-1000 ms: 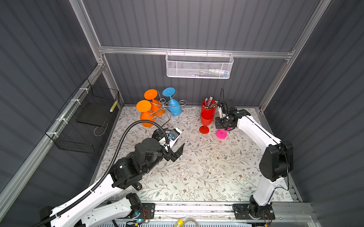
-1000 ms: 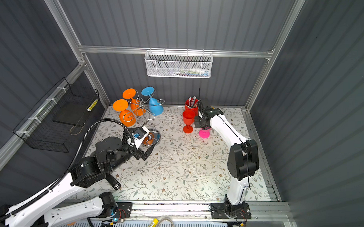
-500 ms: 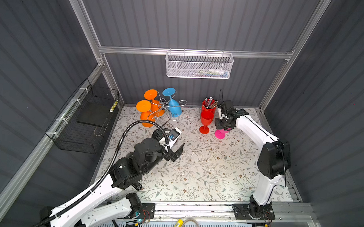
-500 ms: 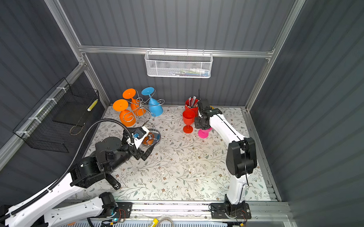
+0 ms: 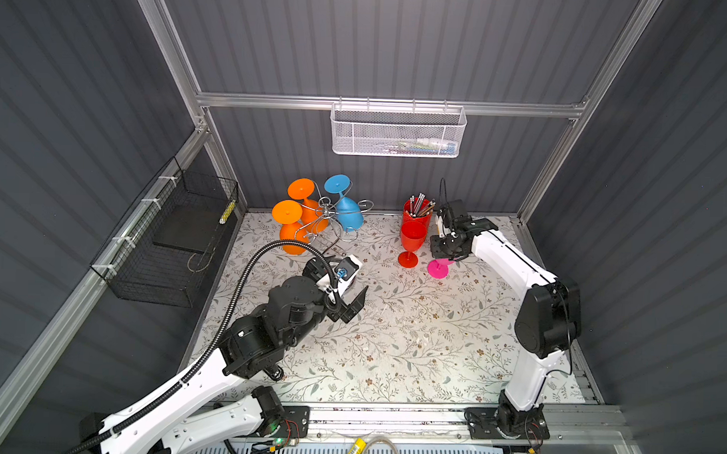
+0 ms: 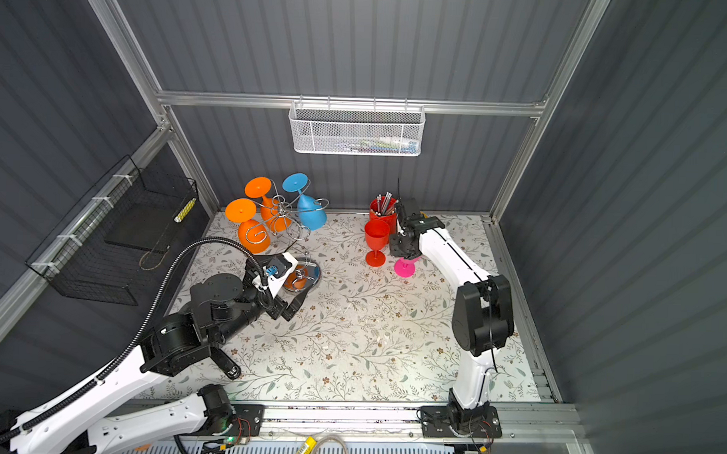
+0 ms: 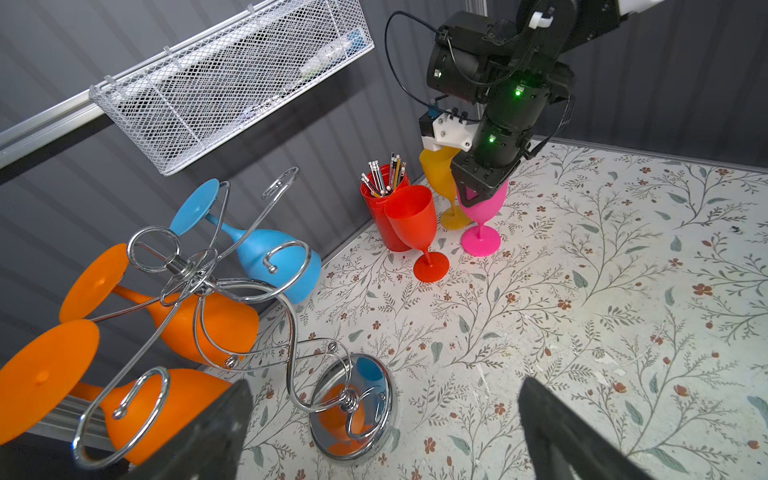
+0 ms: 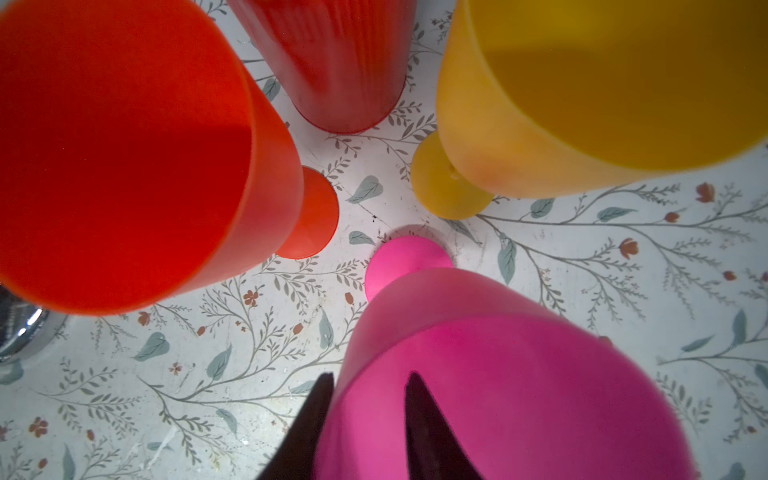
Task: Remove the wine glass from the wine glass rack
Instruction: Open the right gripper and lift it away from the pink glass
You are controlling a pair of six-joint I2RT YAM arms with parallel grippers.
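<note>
Right tool (image 8: 369, 386), jaws slightly parted astride the rim of the upright pink wine glass (image 7: 481, 243), sits well right of the wine glass rack (image 7: 380, 415), hemmed by red glass (image 7: 411, 220), yellow glass (image 7: 438, 174) and pencil cup (image 7: 376, 208), its arm outstretched, wrist down; left tool (image 7: 384, 386) gapes wide beside the rack's base, with bare tabletop (image 5: 412, 342) before the rack.

We see a white mesh basket (image 5: 377, 133) on the far wall, a black wire basket (image 5: 152, 279) left, and a red pencil cup (image 5: 409, 213).
</note>
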